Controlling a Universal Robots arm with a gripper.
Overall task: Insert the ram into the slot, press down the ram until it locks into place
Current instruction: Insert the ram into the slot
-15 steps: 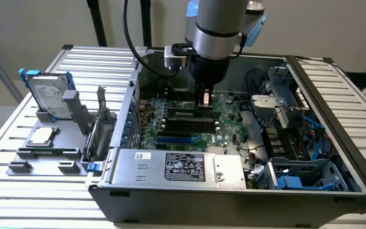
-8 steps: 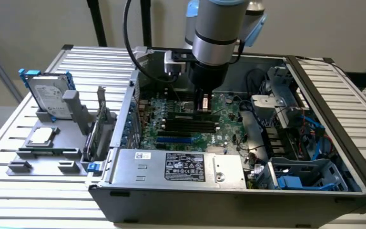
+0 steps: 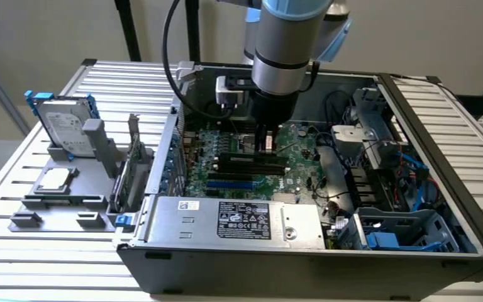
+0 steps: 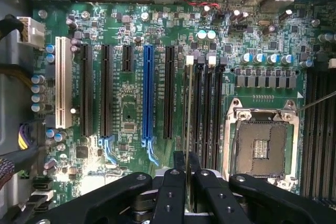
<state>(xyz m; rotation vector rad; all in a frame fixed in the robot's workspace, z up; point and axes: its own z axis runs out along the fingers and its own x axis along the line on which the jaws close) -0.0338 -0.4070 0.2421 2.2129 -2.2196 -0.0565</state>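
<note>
a grey robot arm [image 3: 285,38] reaches down into a big open black computer box [image 3: 309,267]. the box sits on a table of silver metal slats [image 3: 32,270].

at the end of the arm is the black claw [image 4: 187,165]. its two fingers are pressed in on the ram [image 4: 188,121], a long thin flat green stick. the wrist view looks along the stick's thin edge, so it looks like a skinny line. the fingers pinch one end of it, and the rest sticks out past the tips.

the ram is inside the box, right over the big green board [image 4: 131,114] with all the little parts on it. it lines up along the slot [image 4: 192,98], a long thin black plastic one with a small pale clip at its far end. this slot is the first in a row of four black slots side by side. i cannot tell if the ram is pushed all the way in or just sits on top.

the row of slots lies between a long blue slot [image 4: 148,93] and a square silver frame with a dark middle [image 4: 261,145].

in the exterior view, a grey plastic stand [image 3: 57,204] sits outside the box on the exterior view's left. a silver flat metal drive [image 3: 63,124] stands up in it.
</note>
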